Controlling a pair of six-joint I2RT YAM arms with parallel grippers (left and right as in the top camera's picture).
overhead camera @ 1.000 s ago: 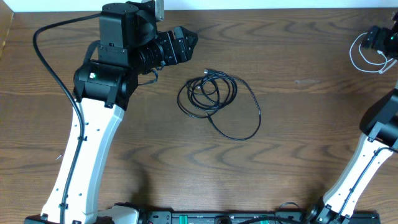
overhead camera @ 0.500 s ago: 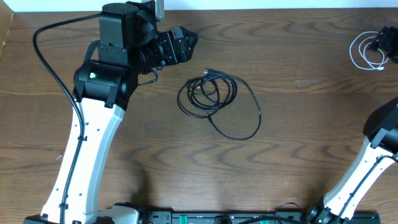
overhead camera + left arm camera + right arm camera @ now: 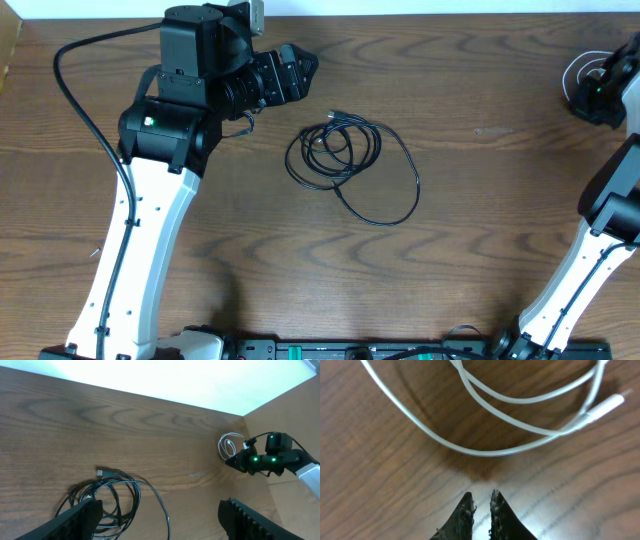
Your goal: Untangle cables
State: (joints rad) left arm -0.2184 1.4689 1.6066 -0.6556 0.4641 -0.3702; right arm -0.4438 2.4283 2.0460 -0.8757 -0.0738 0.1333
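The right tool (image 3: 481,504) is clenched on nothing, with the white cable (image 3: 485,451) lying loose on the tabletop (image 3: 395,485) just ahead of its tips. Overhead, the tool hides most of that loop. The left tool (image 3: 159,507) is released, and the black cable (image 3: 112,495) lies coiled ahead of it.

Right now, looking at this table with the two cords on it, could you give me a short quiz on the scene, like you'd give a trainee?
1. True or false: the right tool is clamped on the white cable.
2. Where does the black cable lie? A. coiled mid-table, touched by neither tool. B. lifted off the table. C. on top of the white cable.
3. Fill in: the tool whose fingers stand wide apart is the ____ one.

Key:
1. False: its tips are nearly together over bare table, just short of the cable.
2. A.
3. Left: the left tool is open, holding nothing.
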